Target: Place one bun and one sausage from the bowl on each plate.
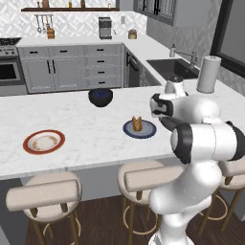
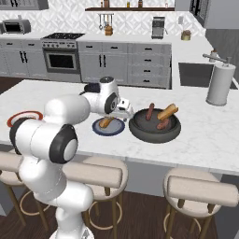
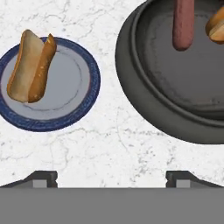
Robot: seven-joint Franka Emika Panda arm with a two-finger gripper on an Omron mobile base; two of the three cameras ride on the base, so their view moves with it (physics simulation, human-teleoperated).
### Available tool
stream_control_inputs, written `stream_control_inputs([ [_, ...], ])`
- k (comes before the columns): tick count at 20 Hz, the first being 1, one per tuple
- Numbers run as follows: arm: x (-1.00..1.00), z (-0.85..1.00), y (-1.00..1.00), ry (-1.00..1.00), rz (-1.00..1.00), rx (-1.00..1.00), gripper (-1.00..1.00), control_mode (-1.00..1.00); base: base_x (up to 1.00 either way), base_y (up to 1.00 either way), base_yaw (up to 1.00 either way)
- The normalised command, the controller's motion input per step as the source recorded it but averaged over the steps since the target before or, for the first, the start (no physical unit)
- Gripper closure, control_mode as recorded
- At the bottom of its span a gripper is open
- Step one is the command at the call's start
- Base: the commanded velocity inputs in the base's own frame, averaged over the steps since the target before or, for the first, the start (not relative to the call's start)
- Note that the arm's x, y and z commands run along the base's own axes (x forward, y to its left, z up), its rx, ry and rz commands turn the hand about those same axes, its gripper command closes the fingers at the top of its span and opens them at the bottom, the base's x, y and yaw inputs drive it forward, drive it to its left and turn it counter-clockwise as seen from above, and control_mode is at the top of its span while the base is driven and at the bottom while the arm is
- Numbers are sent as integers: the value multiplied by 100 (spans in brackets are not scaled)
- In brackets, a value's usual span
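Dark grey bowl (image 2: 154,126): wide, shallow, round, upright on the marble counter (image 2: 205,135), toward its near edge. Holds two sausages (image 2: 150,112) and one bun (image 2: 167,112), leaning against the inner wall. In the hand view one sausage (image 3: 183,24) lies on the bowl floor with a bun end (image 3: 215,27) beside it.

Dark blue plate (image 2: 108,126): flat, just beside the bowl, not touching; bare marble shows between them in the hand view. It carries one split bun (image 3: 30,65), golden-brown outside, pale along the cut, lying off-centre toward the rim.

Orange-red plate (image 1: 44,141): cream centre, flat, well apart from the blue plate (image 1: 139,128), near the counter's front edge. No food on it.
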Motion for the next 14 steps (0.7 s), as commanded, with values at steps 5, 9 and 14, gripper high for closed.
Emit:
stream_control_inputs([
  [5, -4, 35, -100, -12, -15, -15, -100, -100, 0, 0, 0],
  [9, 8, 25, -100, 2, -19, -8, -100, -100, 0, 0, 0],
  [14, 60, -10, -100, 7, -21, 5, -100, -100, 0, 0, 0],
])
